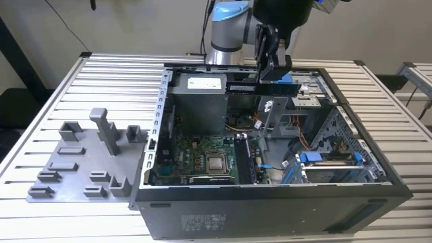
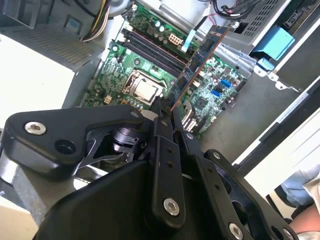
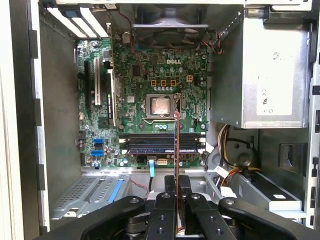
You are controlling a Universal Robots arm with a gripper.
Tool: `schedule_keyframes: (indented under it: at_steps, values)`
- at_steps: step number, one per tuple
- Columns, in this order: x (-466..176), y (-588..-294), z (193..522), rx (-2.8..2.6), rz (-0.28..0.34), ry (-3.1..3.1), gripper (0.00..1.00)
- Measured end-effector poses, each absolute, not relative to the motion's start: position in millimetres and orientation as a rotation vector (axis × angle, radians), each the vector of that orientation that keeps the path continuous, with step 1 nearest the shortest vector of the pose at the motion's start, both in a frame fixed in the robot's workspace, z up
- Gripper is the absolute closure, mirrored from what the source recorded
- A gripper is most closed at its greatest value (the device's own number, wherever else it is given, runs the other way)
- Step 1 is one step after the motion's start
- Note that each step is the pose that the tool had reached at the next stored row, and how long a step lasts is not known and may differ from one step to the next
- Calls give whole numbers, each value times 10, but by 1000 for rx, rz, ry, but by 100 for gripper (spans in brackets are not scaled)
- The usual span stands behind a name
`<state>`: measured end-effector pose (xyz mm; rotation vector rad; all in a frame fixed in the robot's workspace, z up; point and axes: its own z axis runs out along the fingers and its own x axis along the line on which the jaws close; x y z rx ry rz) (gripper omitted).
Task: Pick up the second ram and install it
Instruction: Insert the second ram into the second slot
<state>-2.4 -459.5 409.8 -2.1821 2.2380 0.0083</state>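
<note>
The gripper [image 1: 273, 71] is closed on the second ram [image 1: 262, 88], holding it above the open computer case [image 1: 270, 187] on the bench [image 1: 68, 223]. Risk: a tilted stick could miss the memory slots [image 3: 160, 145] and jam.

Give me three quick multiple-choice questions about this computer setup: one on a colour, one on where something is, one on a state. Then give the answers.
1. What colour is the plastic tray? A) red B) grey C) yellow
2. Where is the second ram? A) on the tray B) held above the open computer case C) lying on the case's floor
3. How is the gripper? A) shut on the second ram B) wide open C) shut on nothing
Answers: 1 B, it is plain grey; 2 B, it hangs over the case in the exterior view; 3 A, it clamps the stick in both wrist views.
</note>
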Motion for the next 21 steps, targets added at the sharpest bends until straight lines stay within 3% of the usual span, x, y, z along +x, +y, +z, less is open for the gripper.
schedule_keyframes:
  at_steps: [21]
  values:
    - [-25, -4594, 4091, -2006, 6, 2397, 86]
